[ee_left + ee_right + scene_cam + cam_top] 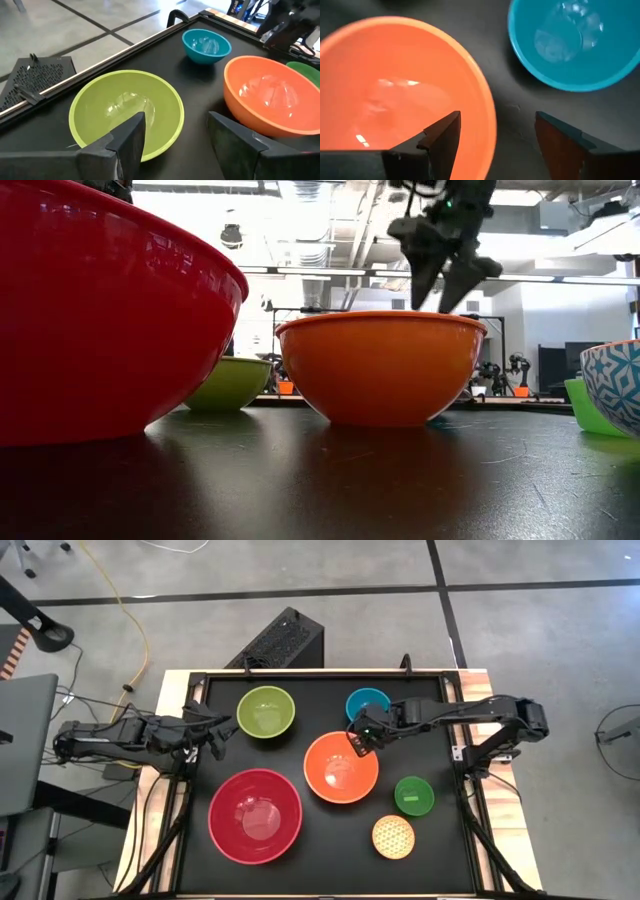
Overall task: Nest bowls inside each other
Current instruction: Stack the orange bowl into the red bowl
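Note:
Six bowls stand apart on their bases on the black table (320, 860): red (254, 815) near left, orange (341, 767) in the middle, lime green (266, 712) far left, blue (367, 704) far middle, small green (413, 795) and lattice-patterned yellow (393, 836) near right. My right gripper (497, 140) hangs open, pointing steeply down above the orange bowl's far rim (487, 125), one finger over the inside and one outside, toward the blue bowl (575, 40). In the low view it (445, 285) stays clear of that rim. My left gripper (175, 140) is open beside the lime green bowl (125, 112).
A raised black frame (320, 674) borders the table. A black perforated box (285, 640) sits on the floor beyond the far edge, with a yellow cable (135, 630) beside it. Bare black surface lies between the red bowl and the yellow one.

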`<state>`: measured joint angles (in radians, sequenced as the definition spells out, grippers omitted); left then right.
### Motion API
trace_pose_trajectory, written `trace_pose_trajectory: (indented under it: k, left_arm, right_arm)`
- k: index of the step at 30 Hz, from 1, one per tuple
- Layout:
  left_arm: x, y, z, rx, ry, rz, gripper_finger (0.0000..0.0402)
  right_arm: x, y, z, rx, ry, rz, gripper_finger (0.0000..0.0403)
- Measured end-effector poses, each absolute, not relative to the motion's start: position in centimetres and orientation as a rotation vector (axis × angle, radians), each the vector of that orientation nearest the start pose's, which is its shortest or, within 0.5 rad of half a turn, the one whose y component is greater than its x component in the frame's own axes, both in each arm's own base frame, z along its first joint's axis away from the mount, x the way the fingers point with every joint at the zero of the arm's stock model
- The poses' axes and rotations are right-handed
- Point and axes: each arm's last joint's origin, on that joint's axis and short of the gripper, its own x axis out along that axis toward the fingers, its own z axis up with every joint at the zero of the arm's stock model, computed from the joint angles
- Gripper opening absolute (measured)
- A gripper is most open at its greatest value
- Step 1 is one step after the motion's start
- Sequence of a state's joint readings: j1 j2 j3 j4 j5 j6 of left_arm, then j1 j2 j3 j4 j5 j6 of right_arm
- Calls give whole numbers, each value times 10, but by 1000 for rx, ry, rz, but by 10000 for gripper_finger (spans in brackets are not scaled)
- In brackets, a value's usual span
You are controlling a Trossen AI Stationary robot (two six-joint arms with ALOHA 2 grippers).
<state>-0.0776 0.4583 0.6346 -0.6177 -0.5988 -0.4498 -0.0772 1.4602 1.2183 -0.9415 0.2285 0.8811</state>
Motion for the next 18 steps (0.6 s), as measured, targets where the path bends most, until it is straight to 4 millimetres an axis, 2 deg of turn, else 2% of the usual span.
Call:
trace_pose_trajectory:
  k: [8, 18]
  left_arm:
    - [96, 9, 280, -278, 333, 592, 203]
    - [96, 9, 279, -272, 348, 594, 203]
  right_arm:
    - [273, -26, 242, 755, 1041, -724, 271]
    - [269, -24, 204, 836, 994, -715, 271]
